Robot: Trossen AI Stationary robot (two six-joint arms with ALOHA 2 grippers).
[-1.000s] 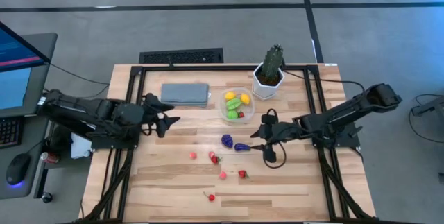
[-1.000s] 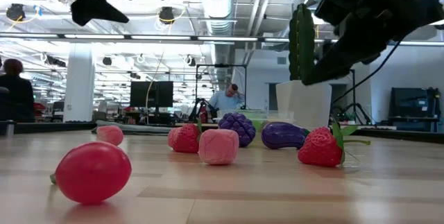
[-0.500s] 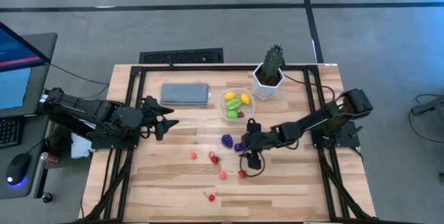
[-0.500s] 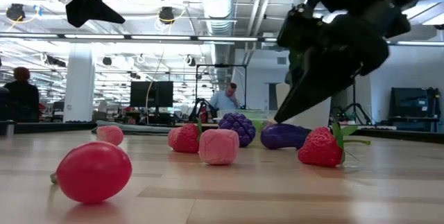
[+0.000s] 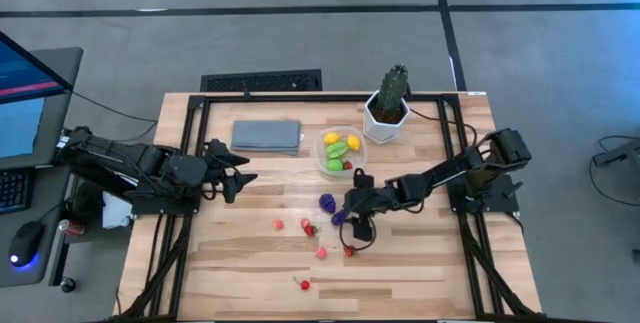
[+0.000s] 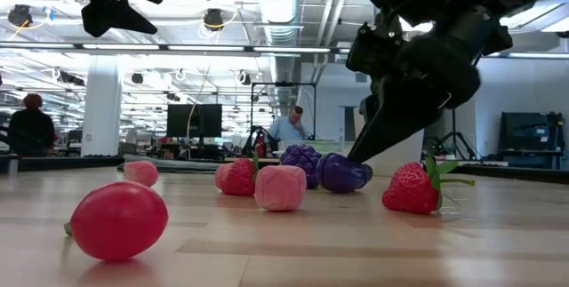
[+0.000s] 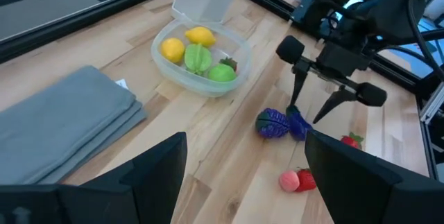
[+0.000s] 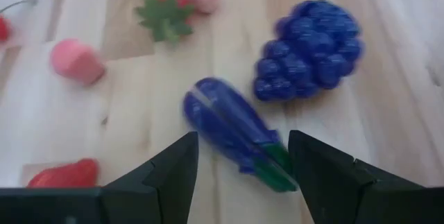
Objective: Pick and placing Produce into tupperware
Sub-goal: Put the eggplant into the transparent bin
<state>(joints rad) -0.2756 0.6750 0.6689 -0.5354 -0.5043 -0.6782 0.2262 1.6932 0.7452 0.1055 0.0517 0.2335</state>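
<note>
The round clear tupperware [image 5: 341,151] stands at the table's far middle and holds yellow, green and red produce [image 7: 198,52]. Purple grapes [image 5: 327,202] and a purple eggplant [image 5: 340,215] lie on the wood before it. Red and pink pieces [image 5: 308,227] are scattered nearer the front edge. My right gripper [image 5: 344,219] is open, low over the eggplant [image 8: 232,130], with one finger on each side of it. My left gripper [image 5: 250,176] hangs open above the table's left part, holding nothing. My right gripper comes slanting down from the table's right with open fingers standing astride the eggplant. In the low view one fingertip [image 6: 363,152] meets the eggplant's right end [image 6: 356,175]. The eggplant lies on the table, close against the grapes [image 6: 302,158].
A cactus in a white pot [image 5: 388,103] stands just right of the tupperware at the far edge. A folded grey-blue cloth [image 5: 267,135] lies at the far left. Black frame rails [image 5: 190,163] run along the table's sides. People show in the room behind.
My right gripper has gone toward the table's left and down, onto the eggplant, staying open. The eggplant has turned and slid a little toward the grapes.
</note>
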